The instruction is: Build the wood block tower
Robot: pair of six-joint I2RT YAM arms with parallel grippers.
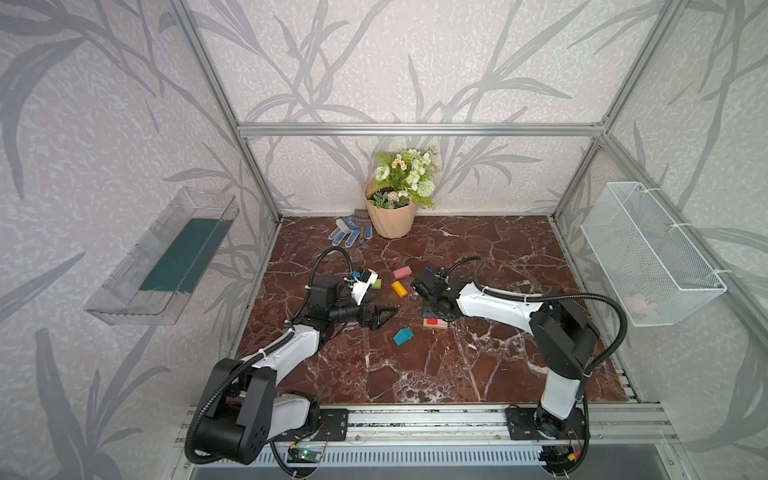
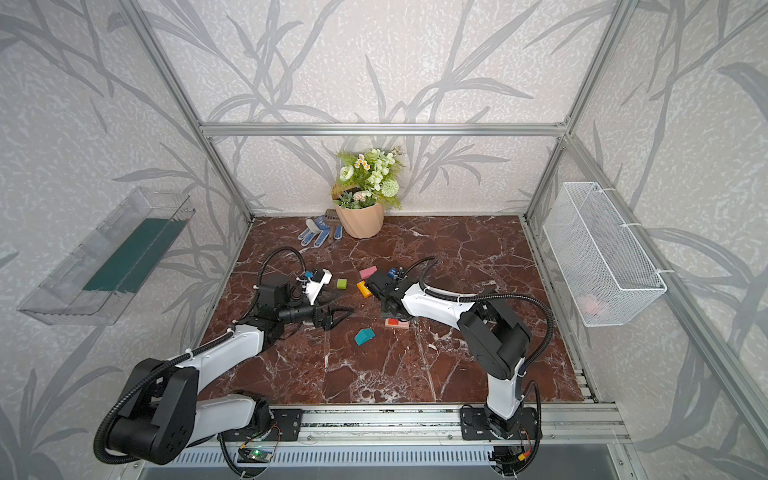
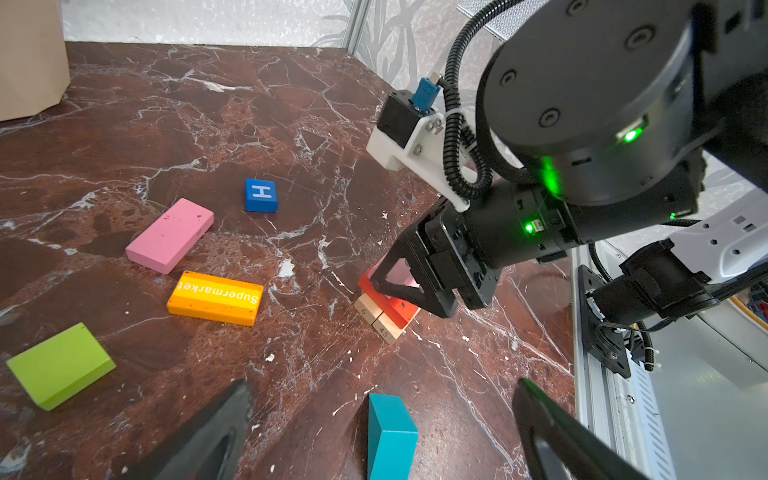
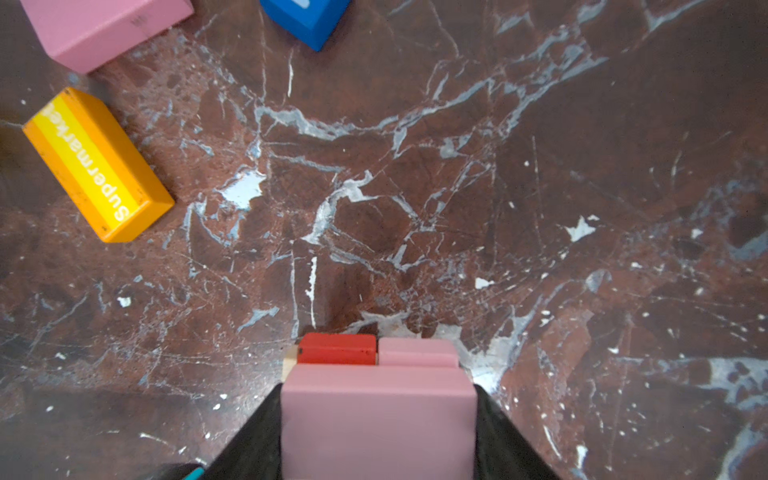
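The tower [image 1: 435,323] is a low stack: tan base blocks [image 3: 380,322] with a red block [image 4: 336,349] and a pink block [image 4: 417,353] side by side on top. My right gripper [image 4: 378,399] points down just over it, shut on another pink oblong [image 4: 378,419]. My left gripper [image 3: 382,386] hovers open to the left, and the teal house-shaped piece [image 3: 390,436] lies untouched on the table below its fingers. Loose wood blocks lie behind: pink [image 1: 402,272], orange "Supermarket" [image 1: 399,288], green [image 1: 377,284] and the blue "H" cube [image 3: 261,195].
A beige flowerpot [image 1: 390,216] and blue-white gloves [image 1: 345,232] sit at the back wall. A clear bin [image 1: 162,257] hangs on the left wall and a wire basket [image 1: 648,253] on the right. The arms' metal rail [image 1: 415,424] runs along the front edge.
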